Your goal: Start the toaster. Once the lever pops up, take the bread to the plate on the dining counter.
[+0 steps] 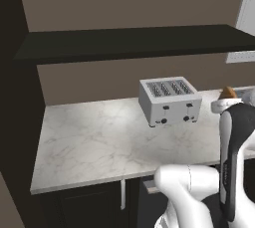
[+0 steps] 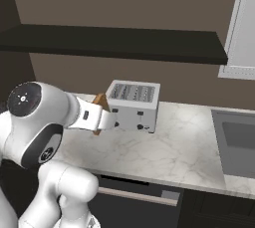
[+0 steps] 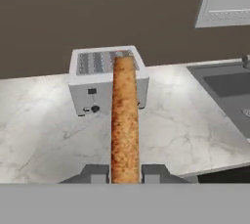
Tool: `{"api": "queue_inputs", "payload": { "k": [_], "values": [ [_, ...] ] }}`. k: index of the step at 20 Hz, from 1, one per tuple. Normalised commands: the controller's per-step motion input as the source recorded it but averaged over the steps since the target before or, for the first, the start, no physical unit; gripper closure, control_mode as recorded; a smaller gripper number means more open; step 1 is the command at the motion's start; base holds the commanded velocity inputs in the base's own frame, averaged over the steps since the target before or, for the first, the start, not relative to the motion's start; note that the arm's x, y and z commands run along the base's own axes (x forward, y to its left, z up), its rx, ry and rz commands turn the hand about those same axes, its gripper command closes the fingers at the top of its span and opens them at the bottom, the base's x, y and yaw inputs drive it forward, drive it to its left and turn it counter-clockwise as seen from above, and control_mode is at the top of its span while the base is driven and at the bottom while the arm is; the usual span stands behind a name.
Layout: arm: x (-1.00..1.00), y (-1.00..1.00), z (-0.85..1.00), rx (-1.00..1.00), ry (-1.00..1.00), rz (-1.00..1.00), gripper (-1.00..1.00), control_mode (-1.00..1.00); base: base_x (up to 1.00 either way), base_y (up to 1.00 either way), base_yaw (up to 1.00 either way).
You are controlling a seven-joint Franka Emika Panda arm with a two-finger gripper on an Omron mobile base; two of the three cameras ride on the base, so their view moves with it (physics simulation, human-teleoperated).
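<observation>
My gripper (image 3: 125,173) is shut on the bread (image 3: 124,120), a tan-brown slice seen edge-on between the two fingertips (image 3: 95,173). It is held in the air in front of the toaster (image 3: 97,78), clear of its slots. From the left base view the bread (image 1: 228,92) peeks above the hand, to the right of the silver four-slot toaster (image 1: 169,100). In the right base view the gripper (image 2: 101,116) and the bread (image 2: 101,101) sit just left of the toaster (image 2: 133,105). The plate and the dining counter are out of view.
The toaster stands on a marble worktop (image 1: 94,137) against a brown wall. A built-in sink (image 2: 238,142) lies to the right. A dark shelf (image 1: 129,40) runs above the worktop. A white window frame (image 2: 239,33) is at the upper right.
</observation>
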Motion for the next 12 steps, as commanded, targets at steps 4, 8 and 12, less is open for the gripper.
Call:
{"api": "queue_inputs", "payload": {
  "k": [4, 8, 12],
  "values": [
    [-0.41, 0.19, 0.00, 0.00, 0.14, 0.00, 1.00, -1.00, 0.00, 0.00, 0.00],
    [-0.05, 0.36, 0.00, 0.00, 0.06, 0.00, 1.00, -1.00, 0.00, 0.00, 0.00],
    [-0.01, 0.47, 0.00, 0.00, 0.00, 0.00, 1.00, -1.00, 0.00, 0.00, 0.00]
  ]
}}
